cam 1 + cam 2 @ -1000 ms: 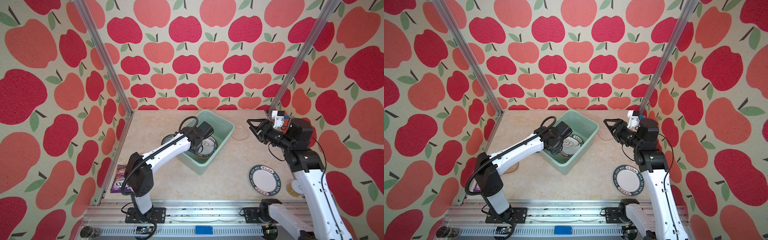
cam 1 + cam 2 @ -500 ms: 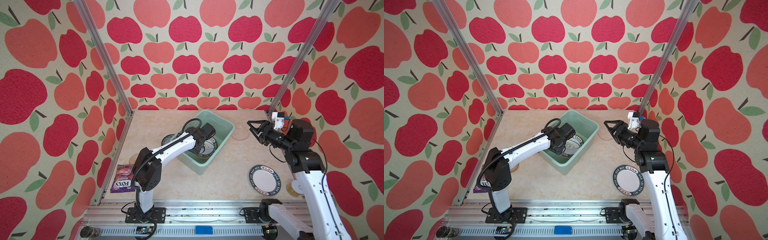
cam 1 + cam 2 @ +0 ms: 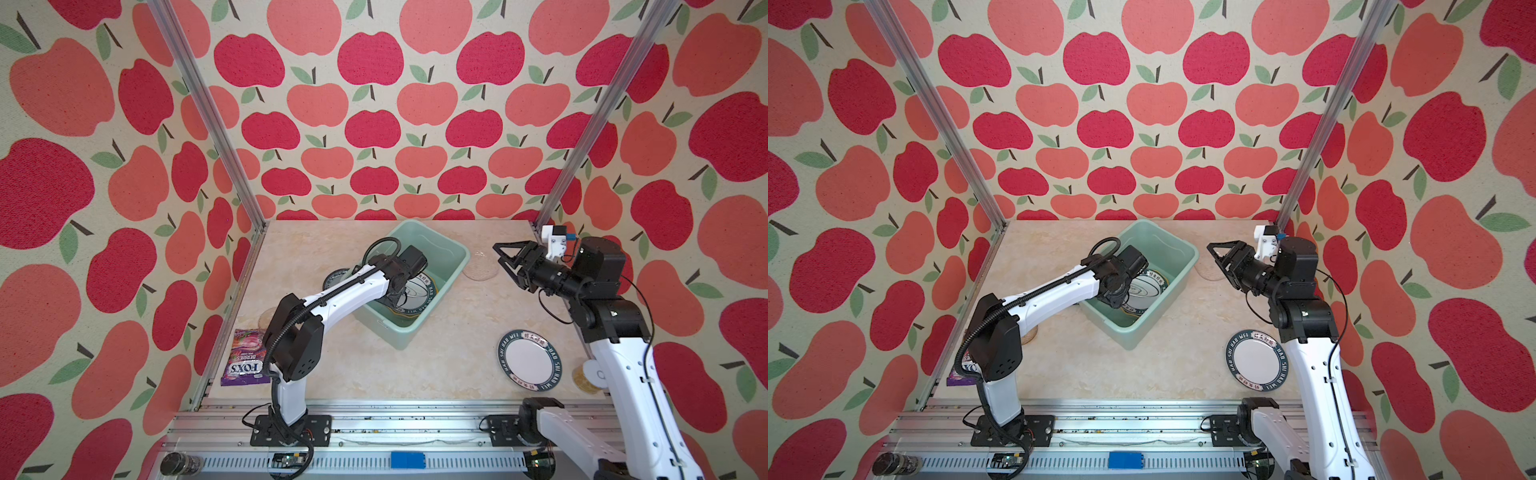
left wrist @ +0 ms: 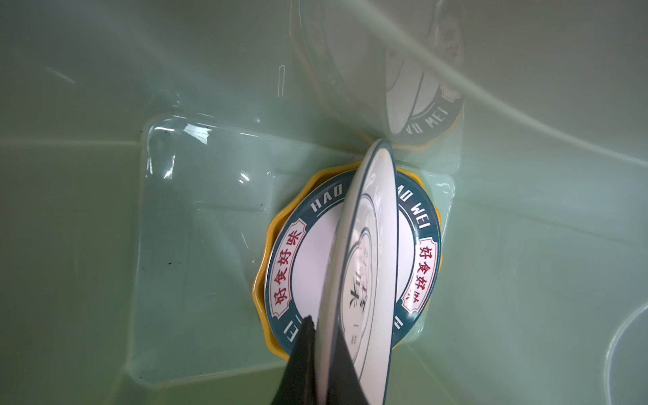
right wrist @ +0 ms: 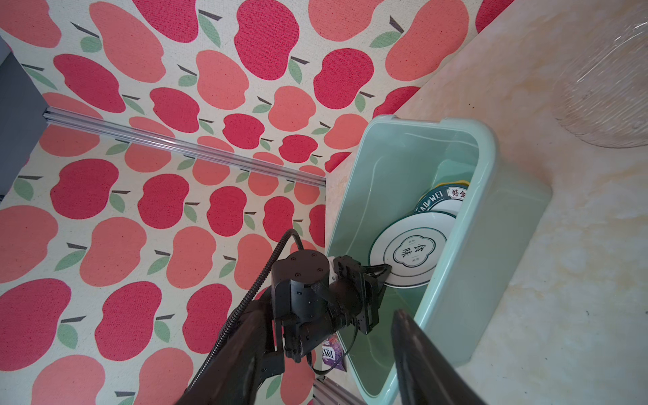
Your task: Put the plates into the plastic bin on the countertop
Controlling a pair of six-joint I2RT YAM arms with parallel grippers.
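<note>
1. Left tool (image 4: pixel 322 336) gripped the emblem plate (image 5: pixel 410 254) inside the bin (image 3: pixel 395 332), over two stacked plates (image 4: pixel 305 259).
2. Right tool (image 3: pixel 500 255) hung open, empty.
3. On the desk (image 3: pixel 415 374) lay a lettered plate (image 3: pixel 528 360), a glass plate (image 3: pixel 480 268), perhaps a dark plate (image 3: pixel 334 278).

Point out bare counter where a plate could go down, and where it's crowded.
Free: the countertop strip between the plastic bin and the front rail, left of the lettered plate; also the bin's near end. Crowded: the bin's far end, where the left gripper holds the emblem plate.
</note>
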